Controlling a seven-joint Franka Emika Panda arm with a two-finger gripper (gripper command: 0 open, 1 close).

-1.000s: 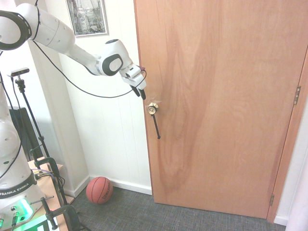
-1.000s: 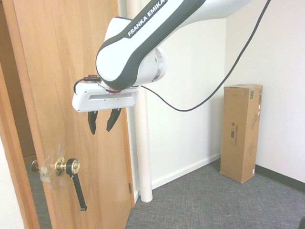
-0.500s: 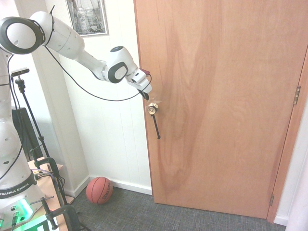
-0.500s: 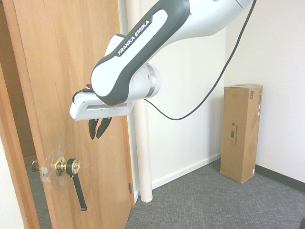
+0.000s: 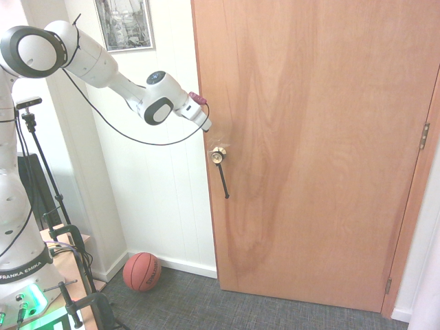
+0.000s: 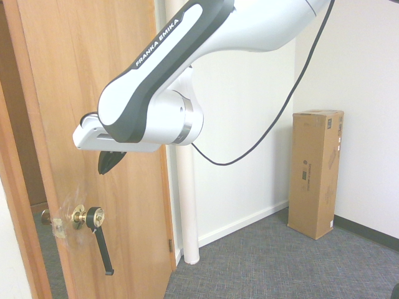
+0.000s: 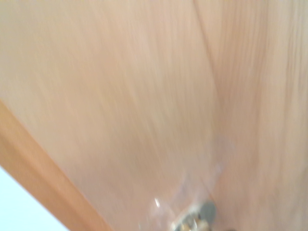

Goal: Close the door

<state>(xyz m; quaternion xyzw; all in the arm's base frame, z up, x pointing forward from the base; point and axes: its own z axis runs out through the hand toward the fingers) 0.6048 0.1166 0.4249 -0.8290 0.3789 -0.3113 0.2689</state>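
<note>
Just one door (image 5: 323, 144), one hand (image 6: 109, 163).

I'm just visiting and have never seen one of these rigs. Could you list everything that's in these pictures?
Door: one, light-brown wood with darker grain, ajar, fills most of the first exterior view.
Knob: one, brass, near the door's free edge, with a thin black rod hanging from it.
Hinges: two visible, metal, on the door's frame side.
Basketball: one, orange-brown, on the grey carpet by the wall.
Framed picture: one, black and white, on the white wall.
Cardboard box: one, tall, brown, standing against the far wall.
Pipe: one, white, upright beside the door.
Gripper: one, dark fingers, shut, close to the door above the knob.
</note>
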